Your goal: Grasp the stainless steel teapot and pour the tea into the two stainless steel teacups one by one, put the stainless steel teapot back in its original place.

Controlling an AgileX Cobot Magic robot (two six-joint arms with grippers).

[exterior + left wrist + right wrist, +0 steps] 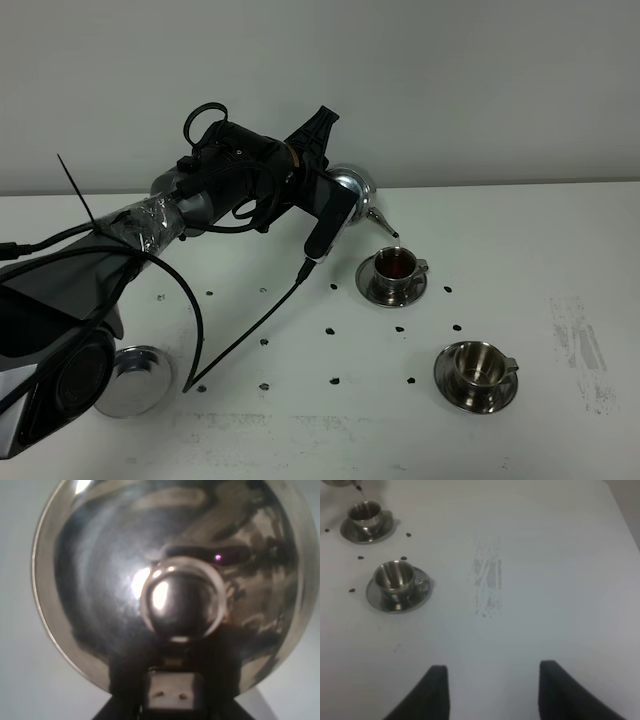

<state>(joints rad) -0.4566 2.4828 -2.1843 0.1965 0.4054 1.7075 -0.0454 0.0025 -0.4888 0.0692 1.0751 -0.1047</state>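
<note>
Your left hand [332, 185] grips the teapot [356, 184], spout [385, 228] over the tea-filled cup [397, 265]; empty cup [478, 364] at its 5 o'clock. Black specks [399, 328] between. Right hand [492, 690] jaws apart.

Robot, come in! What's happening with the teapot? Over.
Left gripper shut on teapot, spout over far teacup, tea inside. Near teacup empty. Right gripper open. Nothing blocking.

Robot lab test bench: bare white surface [560, 230] marked with black dots [330, 330], plain white wall [450, 80], taped, cabled arm [150, 222].
</note>
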